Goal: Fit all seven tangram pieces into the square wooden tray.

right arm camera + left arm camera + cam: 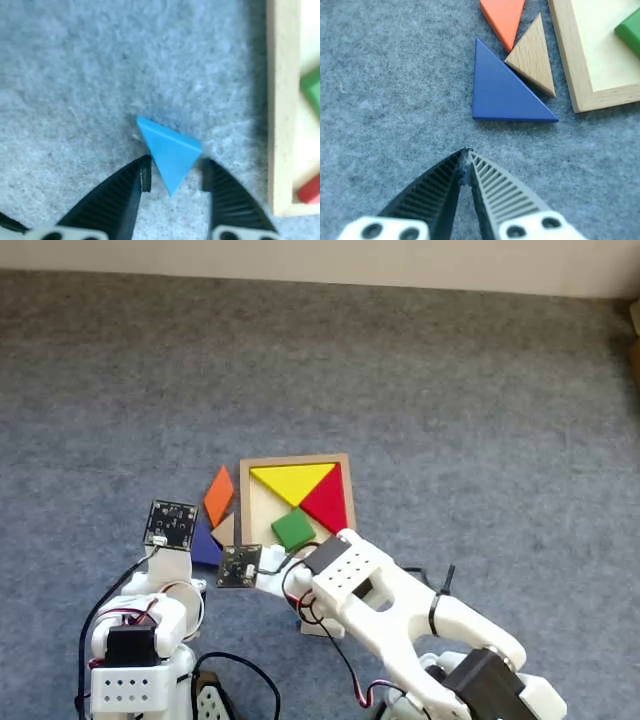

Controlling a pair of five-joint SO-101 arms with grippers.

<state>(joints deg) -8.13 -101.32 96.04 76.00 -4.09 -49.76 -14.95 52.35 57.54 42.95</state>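
The square wooden tray [346, 490] holds a yellow triangle [290, 481], a red triangle [330, 504] and a green square [293, 529]. Just left of it on the carpet lie an orange parallelogram [218, 495], a wood-coloured triangle [532, 57] and a dark blue triangle [505, 95]. My left gripper [465, 156] is shut and empty, a little short of the dark blue triangle. My right gripper [175, 174] is open, with its fingers on either side of a small light blue triangle [170, 150] that lies flat on the carpet beside the tray frame [282, 100].
Grey carpet covers the whole table. The right arm [400, 610] stretches over the tray's near corner and hides it. The left arm's base [130, 660] stands at the near left. Open carpet lies beyond and to the right of the tray.
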